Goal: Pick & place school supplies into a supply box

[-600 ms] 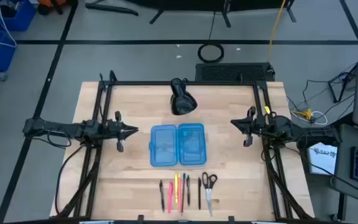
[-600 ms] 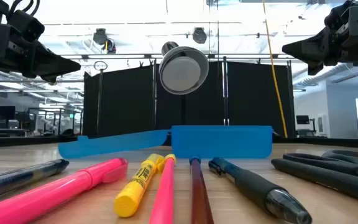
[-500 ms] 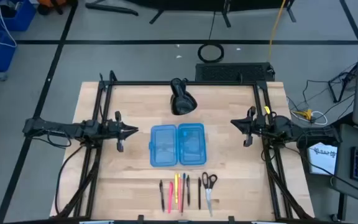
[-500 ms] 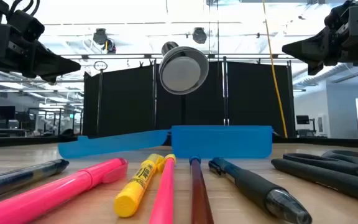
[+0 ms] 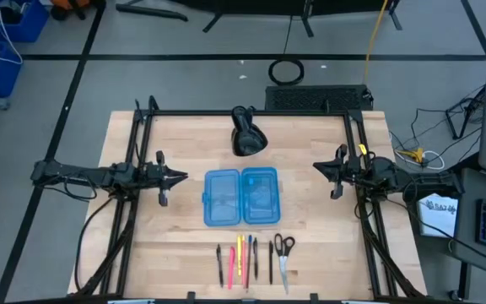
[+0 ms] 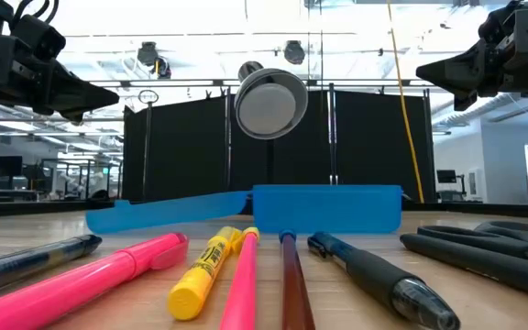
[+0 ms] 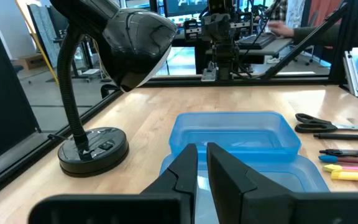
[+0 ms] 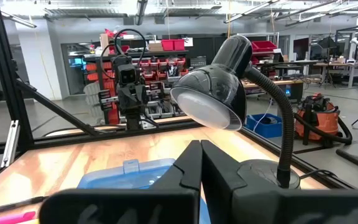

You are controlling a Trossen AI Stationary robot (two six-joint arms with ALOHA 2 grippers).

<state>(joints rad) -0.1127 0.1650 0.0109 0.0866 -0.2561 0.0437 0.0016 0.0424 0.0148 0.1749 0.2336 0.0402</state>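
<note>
The translucent blue supply box (image 5: 241, 197) lies open and flat at the table's middle, its two halves side by side; it also shows in the low view (image 6: 324, 209). Several pens and pencils (image 5: 243, 260) lie in a row near the front edge, with black-handled scissors (image 5: 283, 253) at their right. My left gripper (image 5: 182, 177) hovers left of the box, empty, its fingers all but together with a narrow slit (image 7: 202, 158). My right gripper (image 5: 317, 167) hovers right of the box, shut and empty (image 8: 201, 152).
A black desk lamp (image 5: 246, 133) stands behind the box at the table's far middle, its head facing the near edge (image 6: 269, 101). Black frame rails run along the table's left, right and far sides. Bare wood lies between each gripper and the box.
</note>
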